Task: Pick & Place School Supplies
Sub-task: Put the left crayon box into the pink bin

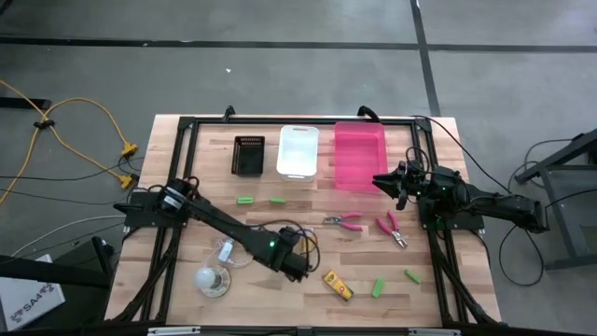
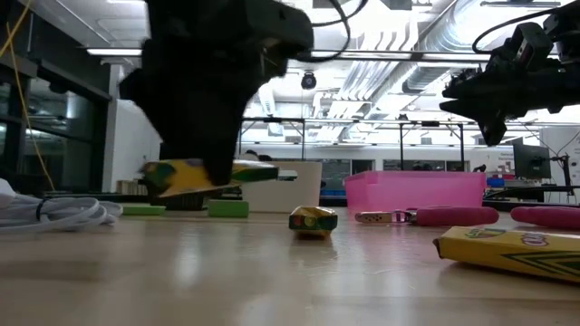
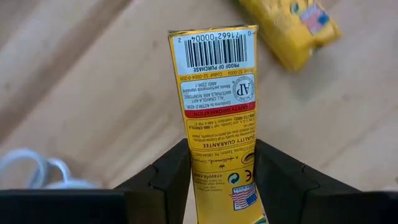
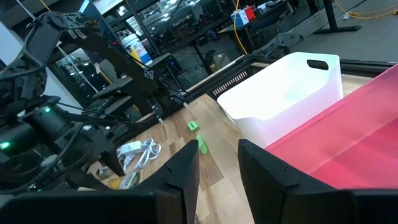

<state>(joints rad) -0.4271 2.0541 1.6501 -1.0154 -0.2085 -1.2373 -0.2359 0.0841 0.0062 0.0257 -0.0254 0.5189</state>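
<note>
While the left gripper (image 1: 300,271) sits low over the front middle of the table (image 1: 187,187) in the high view, the right gripper (image 1: 387,180) hangs at the near right corner of the pink bin (image 1: 360,154). A white bin (image 1: 298,151) and a black bin (image 1: 248,155) stand beside it. One yellow packet (image 1: 338,286) lies just right of the left gripper. Two pink tools (image 1: 345,221) lie in the middle, and green pieces (image 1: 244,200) are spread over the table.

In the low view, the left gripper (image 2: 195,177) holds a yellow packet (image 2: 213,175) above the wood, not touching it. A small packet (image 2: 314,221) and a bigger one (image 2: 512,249) lie on the table.

In the left wrist view, the two fingers (image 3: 171,177) press the held packet (image 3: 217,112) from both sides; another packet (image 3: 292,28) lies beyond it.

In the right wrist view, the fingers (image 4: 180,177) stand a little apart with nothing between them, above the edge of the pink bin (image 4: 348,143), beside the white bin (image 4: 286,93).
</note>
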